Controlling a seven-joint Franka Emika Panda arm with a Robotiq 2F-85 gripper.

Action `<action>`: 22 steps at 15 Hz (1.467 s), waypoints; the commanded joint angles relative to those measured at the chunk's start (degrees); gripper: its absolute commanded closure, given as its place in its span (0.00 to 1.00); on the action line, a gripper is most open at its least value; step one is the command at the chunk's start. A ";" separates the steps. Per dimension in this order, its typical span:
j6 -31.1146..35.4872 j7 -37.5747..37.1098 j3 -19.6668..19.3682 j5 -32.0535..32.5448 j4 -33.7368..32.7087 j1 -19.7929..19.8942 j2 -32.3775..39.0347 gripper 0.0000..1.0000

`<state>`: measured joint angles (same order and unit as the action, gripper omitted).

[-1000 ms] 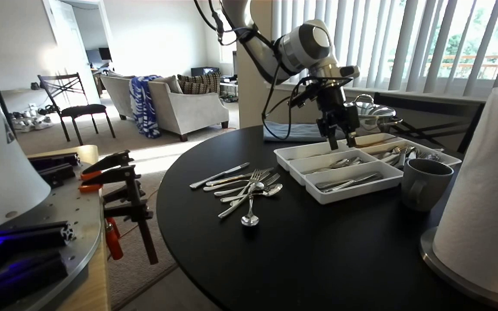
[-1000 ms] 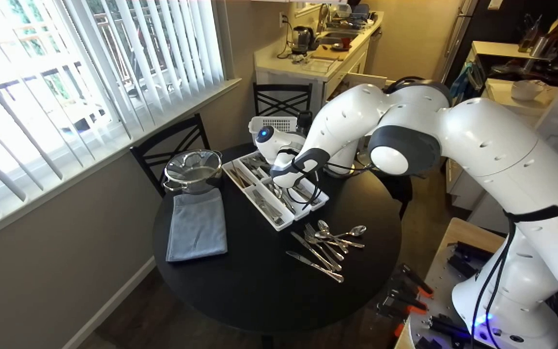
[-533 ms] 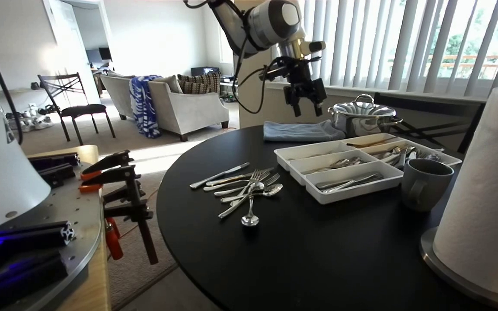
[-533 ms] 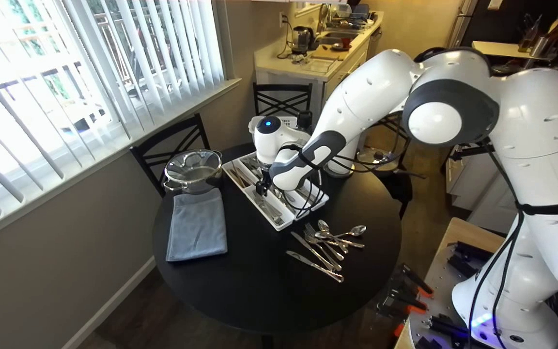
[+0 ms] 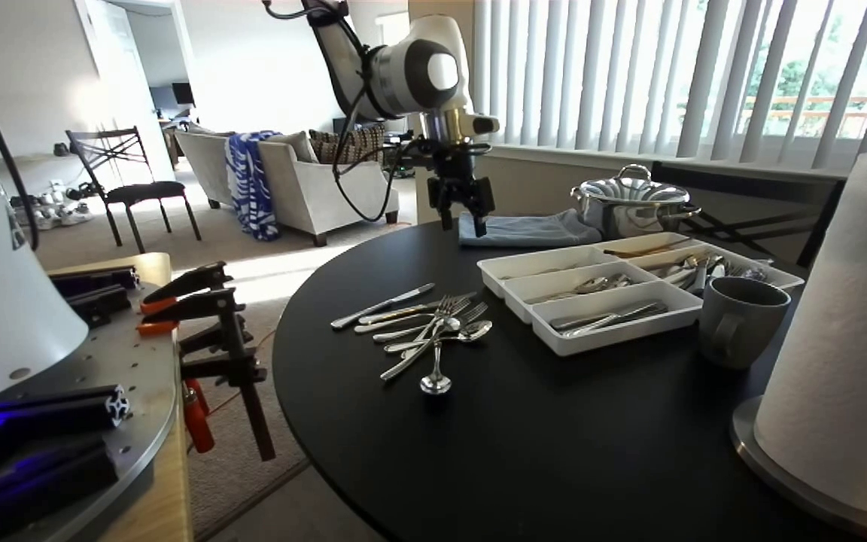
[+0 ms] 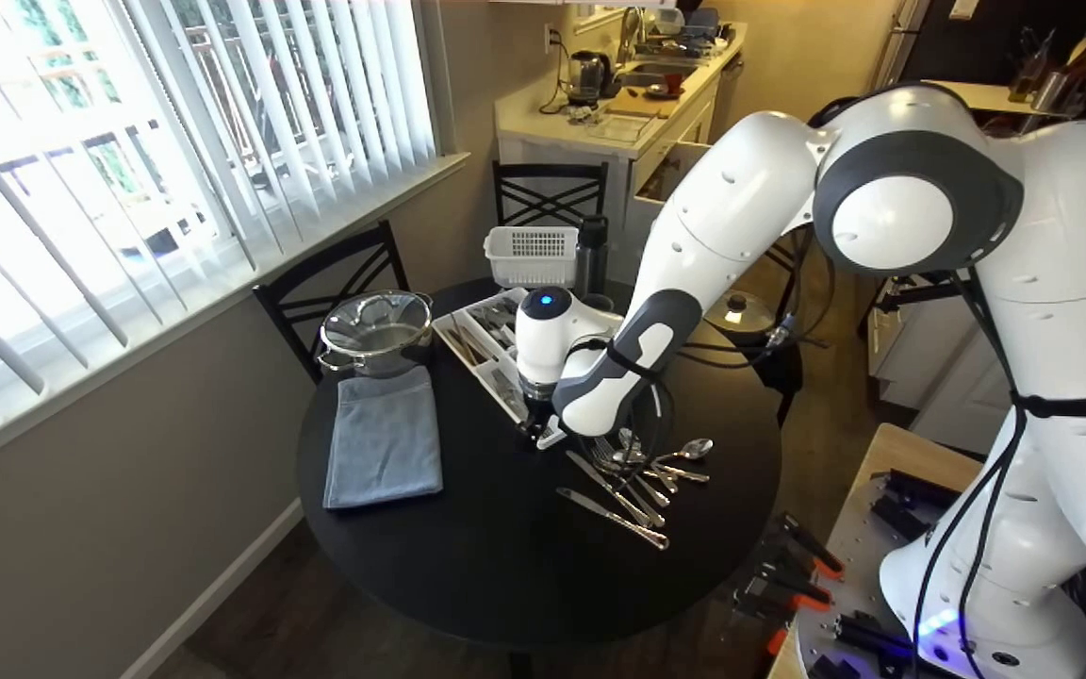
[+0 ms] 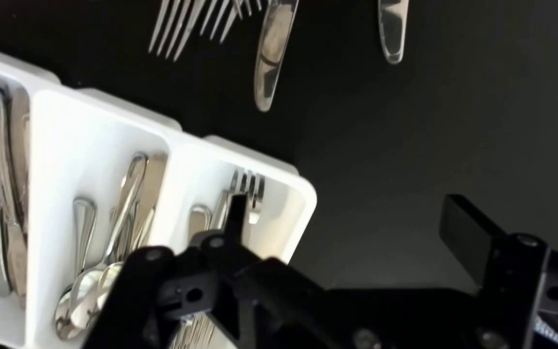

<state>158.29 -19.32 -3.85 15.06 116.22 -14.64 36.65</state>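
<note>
Gripper (image 7: 345, 209) spread, empty, above table (image 7: 492, 121) near corner of white cutlery tray (image 7: 90, 126), left in wrist view. Tray probably stiff, light plastic, weighted by slippery cutlery (image 7: 153, 184); rim (image 7: 305, 191) seems best hold.

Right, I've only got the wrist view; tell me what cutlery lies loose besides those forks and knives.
Observer: Spoons lie loose on the table too, in both exterior views.
Operator: Name what stands by the tray.
Observer: A gray mug, close beside it in an exterior view.
Operator: Now say what shows behind the pincer.
Observer: A folded blue-gray cloth, in an exterior view.
</note>
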 commanded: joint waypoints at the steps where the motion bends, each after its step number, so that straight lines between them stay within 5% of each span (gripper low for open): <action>1: 3.62 2.63 0.35 -1.84 3.75 0.24 0.75 0.00; 5: 8.35 10.83 6.10 -5.91 6.42 6.17 2.70 0.00; 6: 6.07 7.77 2.72 -5.55 4.45 2.29 2.88 0.00; 12: 6.26 8.20 2.55 -5.99 3.85 2.15 3.50 0.00; 17: 7.74 13.63 8.54 -7.30 4.71 5.28 5.63 0.00; 22: 8.63 12.16 10.56 -11.36 7.99 5.27 6.06 0.00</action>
<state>164.64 -8.84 5.30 6.81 120.97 -10.64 43.41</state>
